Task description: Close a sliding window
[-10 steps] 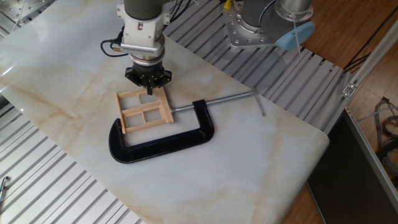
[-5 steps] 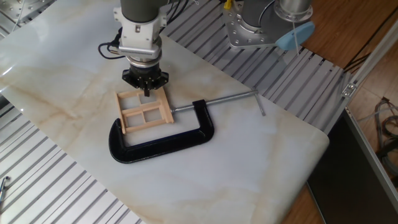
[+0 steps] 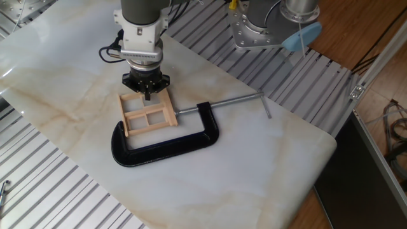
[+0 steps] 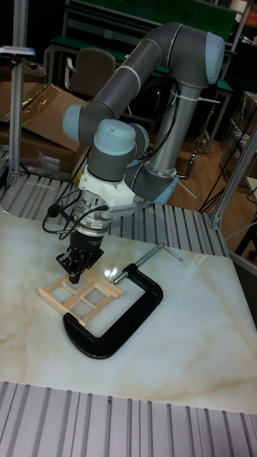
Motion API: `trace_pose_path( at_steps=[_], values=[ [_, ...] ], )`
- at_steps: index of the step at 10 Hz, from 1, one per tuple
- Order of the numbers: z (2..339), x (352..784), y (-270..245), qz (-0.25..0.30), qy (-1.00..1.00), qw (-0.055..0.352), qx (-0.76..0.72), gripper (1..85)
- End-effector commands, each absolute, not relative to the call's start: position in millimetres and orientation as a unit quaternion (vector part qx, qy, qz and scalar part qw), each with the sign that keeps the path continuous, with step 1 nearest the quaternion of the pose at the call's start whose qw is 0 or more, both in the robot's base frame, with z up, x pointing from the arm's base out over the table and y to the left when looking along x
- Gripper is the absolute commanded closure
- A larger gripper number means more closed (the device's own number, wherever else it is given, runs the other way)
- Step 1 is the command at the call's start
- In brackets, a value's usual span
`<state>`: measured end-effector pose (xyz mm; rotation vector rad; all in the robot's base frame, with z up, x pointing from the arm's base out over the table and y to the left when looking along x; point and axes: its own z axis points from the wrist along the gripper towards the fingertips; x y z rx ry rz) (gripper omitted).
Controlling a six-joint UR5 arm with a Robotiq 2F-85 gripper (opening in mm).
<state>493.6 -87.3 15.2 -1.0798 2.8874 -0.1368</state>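
The sliding window [image 3: 147, 114] is a small frame of pale wood with thin slats, lying flat on the marble table; the tall fixed view shows the window [image 4: 80, 289] too. A big black C-clamp [image 3: 166, 142] holds it at its right side. My gripper [image 3: 146, 95] points straight down at the window's far edge, its dark fingers drawn together in one tip, shut with nothing between them. In the tall fixed view the gripper [image 4: 76, 275] touches or nearly touches the far slat. I cannot tell how the inner sash sits.
The C-clamp's steel screw and handle [image 3: 245, 99] stretch to the right over the marble table [image 3: 267, 165]. Ribbed metal rails [image 3: 57, 191] border the slab. My own arm's base [image 3: 254, 28] stands at the back right. The clamp [image 4: 114, 314] curves around the window's near side.
My gripper has shifted a little to the left along the window's far edge. The window's outer frame and the clamp have not visibly moved.
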Motion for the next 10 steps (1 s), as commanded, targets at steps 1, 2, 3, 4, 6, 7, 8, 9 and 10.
trace_pose_path(
  at_steps=[1, 2, 3, 4, 6, 7, 8, 9, 10],
  values=[
    [13.8, 500.4, -87.2, -0.043, 0.932, 0.035, -0.358, 85.0],
    [13.4, 500.9, -86.6, -0.042, 0.932, 0.036, -0.358, 85.0],
    [13.6, 500.6, -85.8, -0.041, 0.932, 0.035, -0.360, 85.0],
    [13.6, 500.6, -85.7, -0.041, 0.930, 0.035, -0.363, 85.0],
    [13.6, 501.4, -85.3, -0.041, 0.928, 0.036, -0.370, 85.0],
    [13.3, 501.9, -85.3, -0.041, 0.927, 0.037, -0.372, 85.0],
    [13.2, 502.4, -85.3, -0.042, 0.926, 0.038, -0.373, 85.0],
    [12.9, 502.9, -85.3, -0.042, 0.925, 0.038, -0.376, 85.0],
    [12.3, 504.0, -85.7, -0.043, 0.924, 0.039, -0.379, 85.0]
  ],
)
